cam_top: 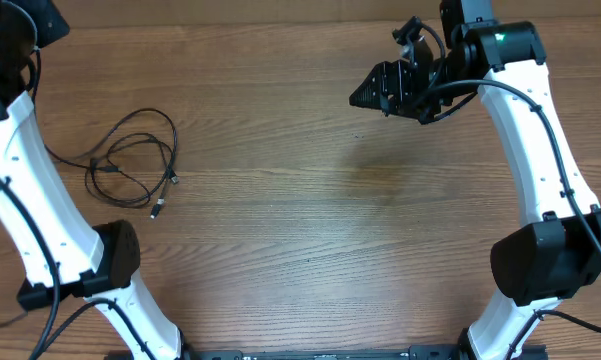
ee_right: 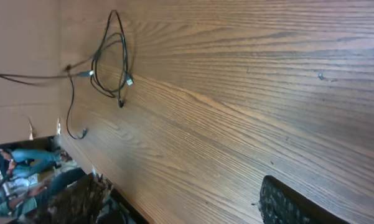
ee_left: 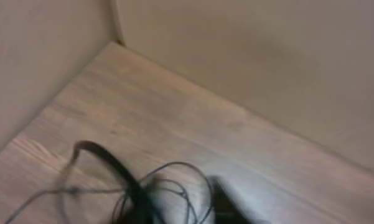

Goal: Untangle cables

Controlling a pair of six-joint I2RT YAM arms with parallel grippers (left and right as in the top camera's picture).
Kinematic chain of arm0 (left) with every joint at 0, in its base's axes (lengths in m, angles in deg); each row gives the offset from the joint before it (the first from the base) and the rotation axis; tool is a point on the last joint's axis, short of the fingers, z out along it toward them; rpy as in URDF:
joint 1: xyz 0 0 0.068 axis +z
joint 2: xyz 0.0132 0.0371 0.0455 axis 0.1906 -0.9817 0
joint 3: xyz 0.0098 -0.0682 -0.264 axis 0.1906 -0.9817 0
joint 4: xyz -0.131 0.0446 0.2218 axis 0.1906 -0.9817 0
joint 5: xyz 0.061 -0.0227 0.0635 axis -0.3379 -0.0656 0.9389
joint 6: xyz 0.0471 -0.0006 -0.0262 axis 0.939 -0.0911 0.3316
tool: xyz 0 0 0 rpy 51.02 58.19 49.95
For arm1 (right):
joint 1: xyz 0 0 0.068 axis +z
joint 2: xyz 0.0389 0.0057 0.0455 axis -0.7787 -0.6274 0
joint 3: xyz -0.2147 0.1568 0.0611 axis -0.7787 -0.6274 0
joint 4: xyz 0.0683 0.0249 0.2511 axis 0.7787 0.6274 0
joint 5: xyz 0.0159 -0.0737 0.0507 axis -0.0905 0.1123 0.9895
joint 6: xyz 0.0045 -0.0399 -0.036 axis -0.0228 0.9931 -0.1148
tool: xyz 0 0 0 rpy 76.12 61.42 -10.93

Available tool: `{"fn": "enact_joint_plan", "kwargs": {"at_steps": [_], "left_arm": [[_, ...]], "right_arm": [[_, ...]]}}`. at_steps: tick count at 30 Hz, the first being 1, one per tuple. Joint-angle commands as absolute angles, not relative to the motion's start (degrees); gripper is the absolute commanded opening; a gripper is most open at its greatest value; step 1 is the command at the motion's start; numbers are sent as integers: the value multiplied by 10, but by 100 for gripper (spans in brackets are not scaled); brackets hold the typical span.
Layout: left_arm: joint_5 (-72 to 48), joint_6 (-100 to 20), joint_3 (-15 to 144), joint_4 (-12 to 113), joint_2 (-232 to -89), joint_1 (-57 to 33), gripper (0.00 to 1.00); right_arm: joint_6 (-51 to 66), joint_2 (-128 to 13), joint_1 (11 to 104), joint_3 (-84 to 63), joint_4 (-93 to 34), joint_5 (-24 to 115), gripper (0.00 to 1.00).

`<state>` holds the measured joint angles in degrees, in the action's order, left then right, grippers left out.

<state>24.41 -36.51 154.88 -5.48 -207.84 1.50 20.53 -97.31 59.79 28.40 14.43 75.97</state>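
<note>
The cables (cam_top: 135, 165) lie as loose thin black loops with small plug ends on the wooden table at the left. They also show far off in the right wrist view (ee_right: 109, 62), with one strand trailing left. My right gripper (cam_top: 380, 92) is open and empty above the table's far right, well away from the cables. Its fingers show at the bottom of the right wrist view (ee_right: 187, 205). My left gripper (cam_top: 5, 50) is at the top-left edge, its fingers unclear. The left wrist view is blurred and shows thin cable loops (ee_left: 174, 186) close to the camera.
The left arm's white links (cam_top: 40, 200) stand just left of the cables. Beige walls (ee_left: 267, 62) meet at the table's far left corner. The table's front edge (ee_right: 106, 186) shows in the right wrist view.
</note>
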Motion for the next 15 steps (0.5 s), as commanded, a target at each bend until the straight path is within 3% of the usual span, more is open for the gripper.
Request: {"fn": "enact_joint_plan", "kwargs": {"at_steps": [1,4,13,14,15], "left_arm": [[262,-366,1553,-59,-2125,22,86],[253,-391,1553,-64,-2133,23,91],[245,-482,1555,-88,-2062,18,88],[245,-495,1554,-97,-2048,14,91],[245,-506,1554,-102,-2037,10,100]], "right_arm": [[241,-973,611,278,146,763,79],[249,-973,620,278,153,763,79],[275,-966,635,280,171,756,89],[275,-962,636,280,172,752,90],[274,-956,637,280,173,747,90]]}}
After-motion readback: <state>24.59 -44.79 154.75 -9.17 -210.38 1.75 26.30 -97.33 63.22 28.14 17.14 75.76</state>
